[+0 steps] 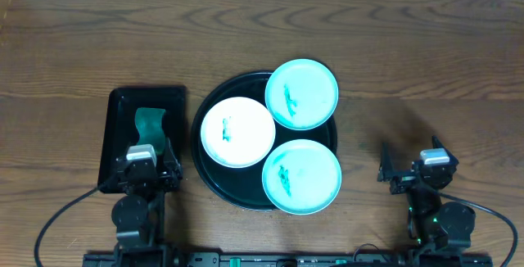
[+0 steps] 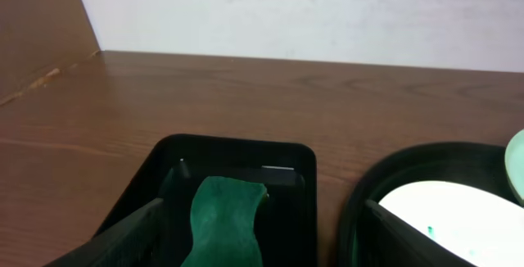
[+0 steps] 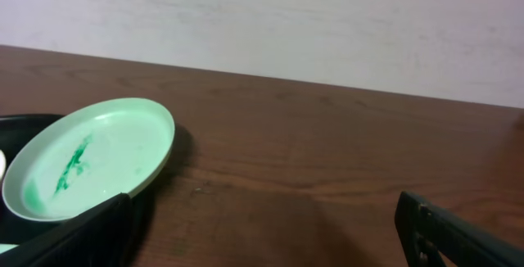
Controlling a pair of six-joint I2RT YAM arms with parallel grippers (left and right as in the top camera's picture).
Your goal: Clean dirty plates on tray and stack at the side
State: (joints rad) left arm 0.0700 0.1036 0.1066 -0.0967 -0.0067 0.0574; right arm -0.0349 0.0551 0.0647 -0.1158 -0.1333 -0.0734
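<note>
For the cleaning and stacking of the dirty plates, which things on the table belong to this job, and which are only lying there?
Belong to the job: far turquoise plate, near turquoise plate, white plate, round black tray, green sponge (likely for wiping).

Only lying there: rectangular black tray, which merely holds the sponge.

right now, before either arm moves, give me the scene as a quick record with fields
plates: white plate, far turquoise plate, near turquoise plate
location: all three on the round tray; both turquoise ones overhang its rim
dirt: green smears on every plate
stacked at side: none
sponge: green, in the rectangular tray, left of the round tray
left gripper: open, over the rectangular tray's near end
right gripper: open, over the table, right of the round tray
</note>
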